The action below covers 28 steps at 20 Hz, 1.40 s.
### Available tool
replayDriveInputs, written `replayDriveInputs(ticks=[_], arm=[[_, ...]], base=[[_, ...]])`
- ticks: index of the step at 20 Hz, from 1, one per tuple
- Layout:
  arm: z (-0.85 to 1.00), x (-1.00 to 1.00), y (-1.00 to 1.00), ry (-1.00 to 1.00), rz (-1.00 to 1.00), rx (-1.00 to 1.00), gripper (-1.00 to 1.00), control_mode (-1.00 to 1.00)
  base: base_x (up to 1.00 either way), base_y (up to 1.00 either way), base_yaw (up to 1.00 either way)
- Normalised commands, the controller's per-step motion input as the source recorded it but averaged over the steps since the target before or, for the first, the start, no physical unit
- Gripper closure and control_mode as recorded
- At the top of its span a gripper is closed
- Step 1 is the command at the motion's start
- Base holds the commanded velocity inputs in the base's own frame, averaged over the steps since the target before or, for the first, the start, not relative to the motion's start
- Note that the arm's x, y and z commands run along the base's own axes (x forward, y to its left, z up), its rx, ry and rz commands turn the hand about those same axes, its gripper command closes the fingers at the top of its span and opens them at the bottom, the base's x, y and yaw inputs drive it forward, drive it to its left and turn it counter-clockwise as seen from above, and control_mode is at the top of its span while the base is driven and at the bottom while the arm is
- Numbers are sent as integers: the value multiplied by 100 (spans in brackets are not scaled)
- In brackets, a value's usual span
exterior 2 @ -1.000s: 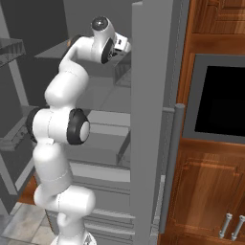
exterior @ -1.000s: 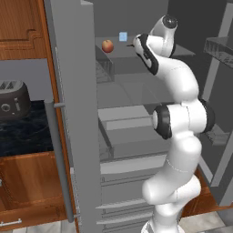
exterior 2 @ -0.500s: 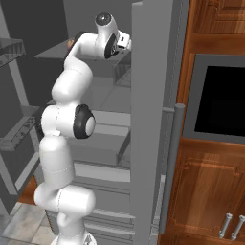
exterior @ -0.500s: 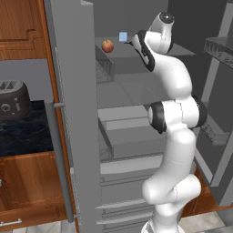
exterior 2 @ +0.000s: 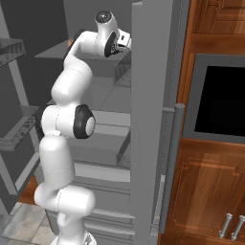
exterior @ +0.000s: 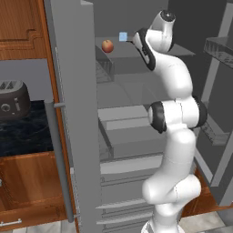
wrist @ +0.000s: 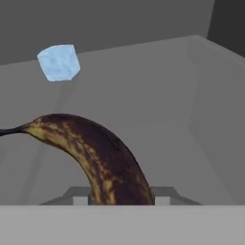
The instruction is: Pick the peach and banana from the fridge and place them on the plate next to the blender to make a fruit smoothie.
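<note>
Left base view, left to right: dark toaster [exterior: 12, 99] on the black counter [exterior: 27, 136], then the open fridge [exterior: 75, 113] door edge with its bar handle. Upper shelf [exterior: 136, 51] holds the peach [exterior: 107, 46], then a pale-blue cube [exterior: 123, 36] just beside the wrist. Arm reaches up to that shelf. Hand view: cube [wrist: 59, 62] upper left, banana [wrist: 91, 155] between the fingertips, which show on either side of it.
</note>
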Motion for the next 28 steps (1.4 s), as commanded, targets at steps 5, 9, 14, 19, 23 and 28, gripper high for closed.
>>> replayDriveInputs(ticks=[5, 9, 14, 19, 23, 28], arm=[[-4, -61, -3, -7, 1, 1, 100, -100], [-1, -95, 0, -17, 2, 2, 100, -100], [-1, -100, 0, -29, 0, 5, 100, -100], [0, -100, 0, -10, 0, 2, 100, -100], [0, -100, 0, 0, 2, 0, 100, -100], [-27, -100, 4, 13, 5, -1, 100, -100]], base=[[0, 0, 0], [0, 0, 0], [0, 0, 0], [0, 0, 0], [0, 0, 0], [0, 0, 0]])
